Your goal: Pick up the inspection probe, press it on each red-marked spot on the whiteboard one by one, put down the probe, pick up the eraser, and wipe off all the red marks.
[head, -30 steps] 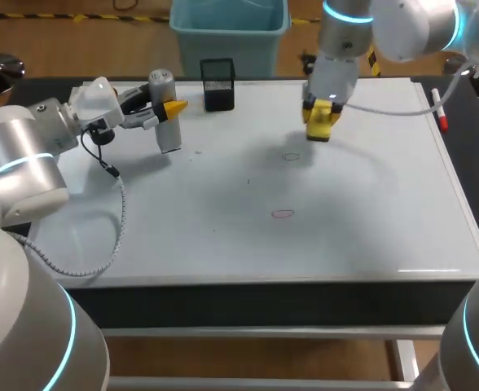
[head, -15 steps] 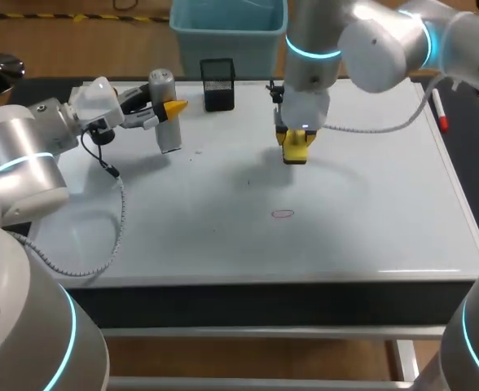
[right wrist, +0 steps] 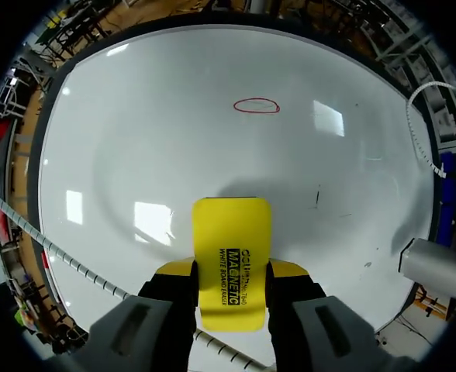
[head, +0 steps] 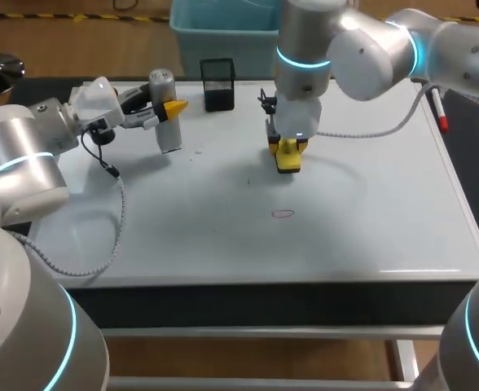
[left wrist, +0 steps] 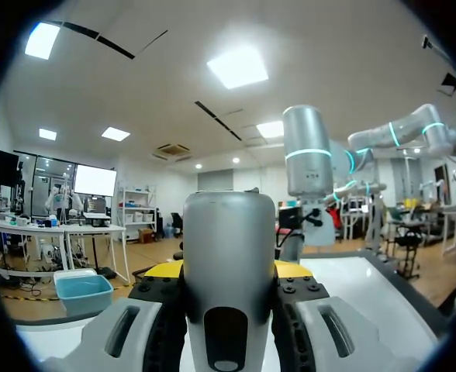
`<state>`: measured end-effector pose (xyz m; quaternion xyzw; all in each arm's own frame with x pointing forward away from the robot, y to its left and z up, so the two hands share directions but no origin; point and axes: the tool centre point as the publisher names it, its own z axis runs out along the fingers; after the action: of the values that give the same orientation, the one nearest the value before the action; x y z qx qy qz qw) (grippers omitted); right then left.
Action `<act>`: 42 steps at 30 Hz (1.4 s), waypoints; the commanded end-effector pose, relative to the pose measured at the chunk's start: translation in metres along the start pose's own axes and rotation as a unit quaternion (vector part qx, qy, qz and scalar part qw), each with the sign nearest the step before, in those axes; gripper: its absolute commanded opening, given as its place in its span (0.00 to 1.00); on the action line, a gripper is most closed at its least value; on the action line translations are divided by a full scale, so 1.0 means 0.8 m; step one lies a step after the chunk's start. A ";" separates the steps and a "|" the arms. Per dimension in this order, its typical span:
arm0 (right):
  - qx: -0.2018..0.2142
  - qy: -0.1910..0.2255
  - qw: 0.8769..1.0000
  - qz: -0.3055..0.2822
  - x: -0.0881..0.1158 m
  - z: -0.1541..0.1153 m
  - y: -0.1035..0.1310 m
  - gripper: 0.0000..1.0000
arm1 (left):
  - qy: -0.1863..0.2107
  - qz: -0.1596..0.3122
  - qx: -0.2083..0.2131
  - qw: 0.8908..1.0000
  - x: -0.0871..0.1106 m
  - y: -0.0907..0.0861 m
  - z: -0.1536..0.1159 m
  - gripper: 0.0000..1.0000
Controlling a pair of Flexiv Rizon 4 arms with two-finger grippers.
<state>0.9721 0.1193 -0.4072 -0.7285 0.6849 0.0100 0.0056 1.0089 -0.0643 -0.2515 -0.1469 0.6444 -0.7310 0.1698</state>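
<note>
Overhead, right gripper (head: 289, 151) holds eraser (head: 288, 160) over whiteboard (head: 370, 220), grip unclear. Wrist view shows fingers clamped on eraser's sides, red mark (right wrist: 256, 105) ahead. Left gripper (left wrist: 228, 270) clamps upright probe (left wrist: 229, 232) at board's left rear.

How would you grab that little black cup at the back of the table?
Probably from above, closing on two opposite side walls near the rim of the black cup. It stands upright with flat, straight sides, so a top-down pinch should sit square on it.
</note>
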 end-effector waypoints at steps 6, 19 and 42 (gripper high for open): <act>-0.017 0.012 1.000 0.001 -0.005 0.018 -0.012 0.00 | -0.002 0.001 0.000 1.000 0.001 -0.001 0.001 0.00; -0.034 0.027 0.999 0.024 0.025 0.043 -0.018 0.00 | -0.002 0.001 0.000 1.000 0.001 -0.001 0.001 0.00; -0.031 0.026 0.993 0.107 0.123 0.030 -0.044 0.00 | -0.002 0.001 0.000 1.000 0.001 -0.001 0.001 0.00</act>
<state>1.0134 0.0316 -0.4311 -0.6492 0.7595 0.0130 -0.0394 1.0088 -0.0643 -0.2514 -0.1472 0.6445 -0.7308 0.1699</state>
